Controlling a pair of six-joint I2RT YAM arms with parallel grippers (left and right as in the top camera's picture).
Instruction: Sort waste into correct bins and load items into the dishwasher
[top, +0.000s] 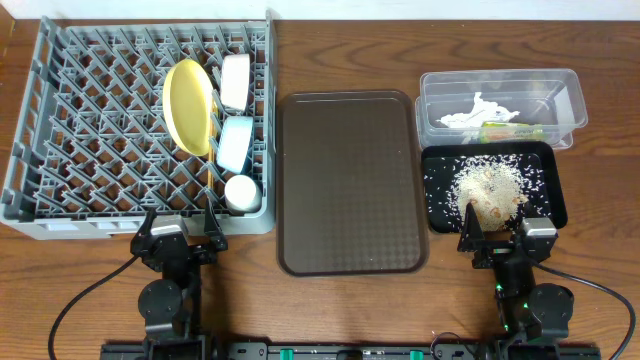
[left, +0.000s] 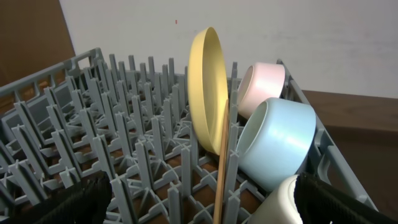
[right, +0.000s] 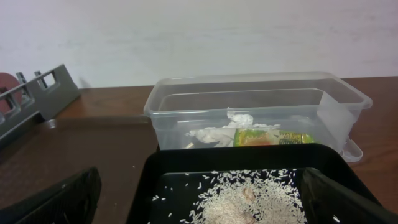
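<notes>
The grey dishwasher rack (top: 90, 140) holds an upright yellow-green plate (top: 188, 105), a white bowl (top: 235, 82), a light-blue bowl (top: 235, 142) and a white cup (top: 242, 192). In the left wrist view a wooden chopstick (left: 221, 180) leans beside the plate (left: 208, 93). My left gripper (top: 180, 235) is open and empty at the rack's near edge. The clear bin (top: 500, 75) contains white tissue (top: 475, 110) and the green-and-orange wrapper (top: 510, 130). Rice and scraps (top: 490, 185) lie in the black bin (top: 545, 205). Just in front of it my right gripper (top: 505, 238) is open and empty.
A large brown serving tray (top: 350, 180) lies between the rack and the bins, with nothing on it. Both arm bases sit at the table's near edge. A pale wall stands behind the table.
</notes>
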